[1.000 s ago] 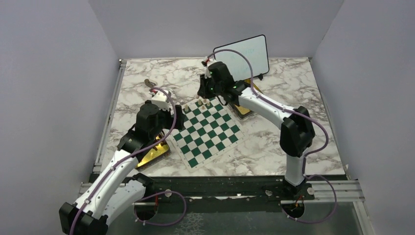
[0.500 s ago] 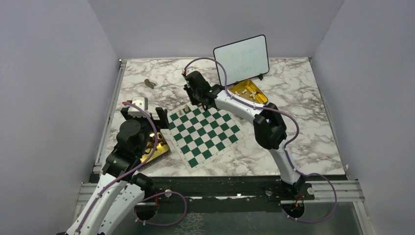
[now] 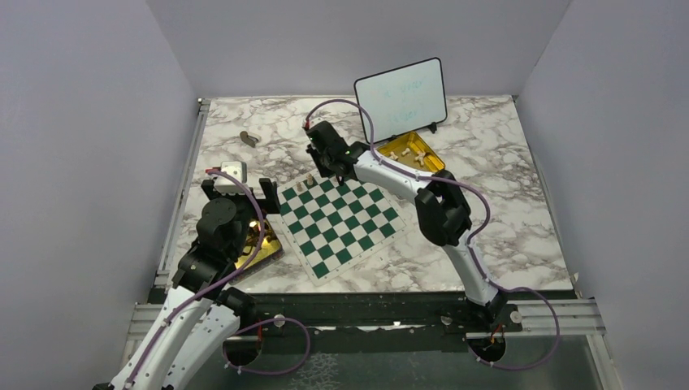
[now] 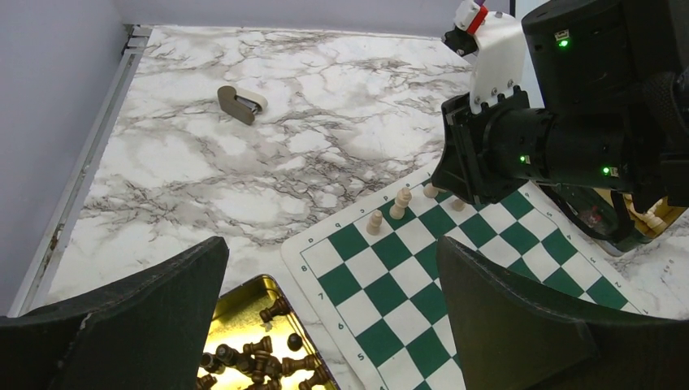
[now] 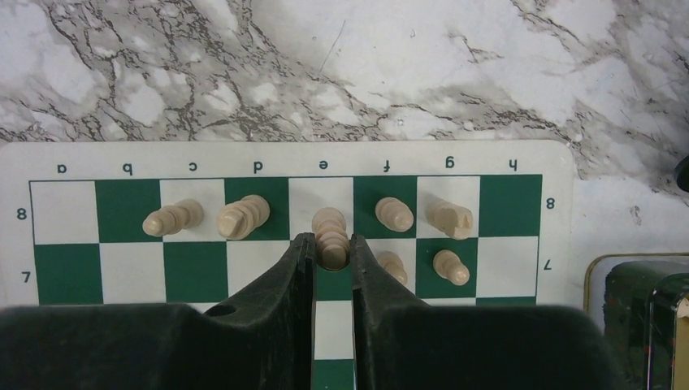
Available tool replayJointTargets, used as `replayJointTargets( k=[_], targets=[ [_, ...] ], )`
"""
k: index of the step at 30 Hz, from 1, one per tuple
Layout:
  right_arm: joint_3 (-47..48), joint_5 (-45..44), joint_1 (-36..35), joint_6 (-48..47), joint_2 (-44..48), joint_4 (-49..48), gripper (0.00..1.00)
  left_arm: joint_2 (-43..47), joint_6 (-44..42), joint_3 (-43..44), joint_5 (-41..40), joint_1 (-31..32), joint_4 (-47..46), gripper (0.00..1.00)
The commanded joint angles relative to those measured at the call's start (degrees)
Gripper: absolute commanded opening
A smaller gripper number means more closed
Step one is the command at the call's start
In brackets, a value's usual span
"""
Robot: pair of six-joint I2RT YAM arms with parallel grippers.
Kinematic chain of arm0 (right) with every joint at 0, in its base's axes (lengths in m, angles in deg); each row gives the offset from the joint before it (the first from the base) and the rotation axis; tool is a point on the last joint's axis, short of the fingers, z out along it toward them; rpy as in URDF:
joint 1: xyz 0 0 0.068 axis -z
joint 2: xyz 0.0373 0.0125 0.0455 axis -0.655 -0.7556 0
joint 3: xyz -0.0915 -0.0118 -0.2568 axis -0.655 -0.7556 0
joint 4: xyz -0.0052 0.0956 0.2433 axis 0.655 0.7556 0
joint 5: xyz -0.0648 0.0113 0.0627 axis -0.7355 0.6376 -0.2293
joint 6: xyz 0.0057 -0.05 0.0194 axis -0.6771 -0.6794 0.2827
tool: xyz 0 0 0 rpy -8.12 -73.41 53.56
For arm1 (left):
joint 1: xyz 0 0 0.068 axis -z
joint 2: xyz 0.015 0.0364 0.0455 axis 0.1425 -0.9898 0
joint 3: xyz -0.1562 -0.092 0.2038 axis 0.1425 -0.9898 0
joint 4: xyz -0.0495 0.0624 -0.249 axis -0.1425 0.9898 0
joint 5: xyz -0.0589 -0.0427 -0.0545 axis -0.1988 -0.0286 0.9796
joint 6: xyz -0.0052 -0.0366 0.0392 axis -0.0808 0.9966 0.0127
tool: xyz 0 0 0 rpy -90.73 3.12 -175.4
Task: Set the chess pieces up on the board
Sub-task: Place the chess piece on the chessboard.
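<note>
The green-and-white board [image 3: 341, 223] lies mid-table, and several pale chess pieces stand along its far rows. In the right wrist view my right gripper [image 5: 332, 244] is shut on a pale piece [image 5: 331, 228] standing on the white e8 square. Neighbours stand on c8 [image 5: 172, 218], d8 [image 5: 242, 216], f8 [image 5: 394, 214] and g8 [image 5: 451, 218], with two pawns [image 5: 450, 266] in the row in front. My left gripper [image 4: 329, 252] hangs wide open and empty above the board's left corner [image 4: 325, 268] and a gold tin of dark pieces [image 4: 244, 286].
A second gold tin [image 3: 413, 152] holding pale pieces sits at the back right, in front of a small whiteboard [image 3: 402, 97]. A small brown-and-white object [image 4: 241, 103] lies on the marble at the back left. Grey walls enclose the table.
The right arm has come down over the board's far row with a pale piece. The left arm has pulled back toward the near left, away from the board.
</note>
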Motion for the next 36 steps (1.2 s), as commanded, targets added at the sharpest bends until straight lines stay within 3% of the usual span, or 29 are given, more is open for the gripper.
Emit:
replayJointTargets(
  k=[1,14,36],
  targets=[
    [2.74,-0.87,-0.28,-0.81,-2.22,1.0,0.13,-0.51,-0.75,-0.01,-0.76,-0.2,-0.54,0.99],
    [5.85,-0.98,-0.85,-1.79,-5.12,2.88,0.15,-0.91,-0.87,0.1,-0.64,-0.35,-0.5,0.99],
    [10.06,-1.55,-1.56,-1.99,-7.02,5.29,0.35,-1.11,-0.78,0.12,-0.26,-0.56,-0.41,0.99]
  ],
)
